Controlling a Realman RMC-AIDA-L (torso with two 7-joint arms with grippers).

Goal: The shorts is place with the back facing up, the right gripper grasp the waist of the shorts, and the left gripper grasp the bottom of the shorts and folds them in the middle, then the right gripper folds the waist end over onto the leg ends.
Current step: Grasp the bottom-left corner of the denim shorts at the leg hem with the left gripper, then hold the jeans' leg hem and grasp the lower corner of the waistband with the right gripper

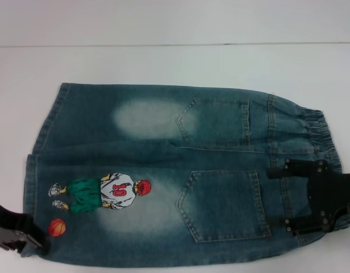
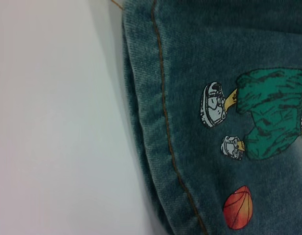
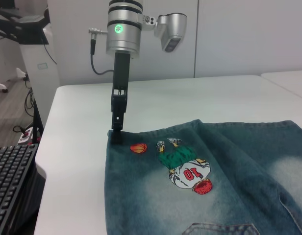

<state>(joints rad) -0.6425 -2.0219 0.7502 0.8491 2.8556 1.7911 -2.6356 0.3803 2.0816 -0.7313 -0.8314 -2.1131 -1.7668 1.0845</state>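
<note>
Right hand [image 1: 294, 199], black two-fingered claw: resting over ruffled waist end [image 1: 311, 133], fingers spread apart astride the band, not yet pinching. Left hand [image 3: 116, 134], black claw on silver-white arm: pressing down at near corner of stitched hem, the bottom of the shorts [image 2: 163, 117]; finger state impossible to tell. Blue-green washed denim shorts [image 1: 163, 187]: lying flat, back pockets up, on white counter [image 1: 163, 62]. Both folds remaining; grasping apparently just beginning.
</note>
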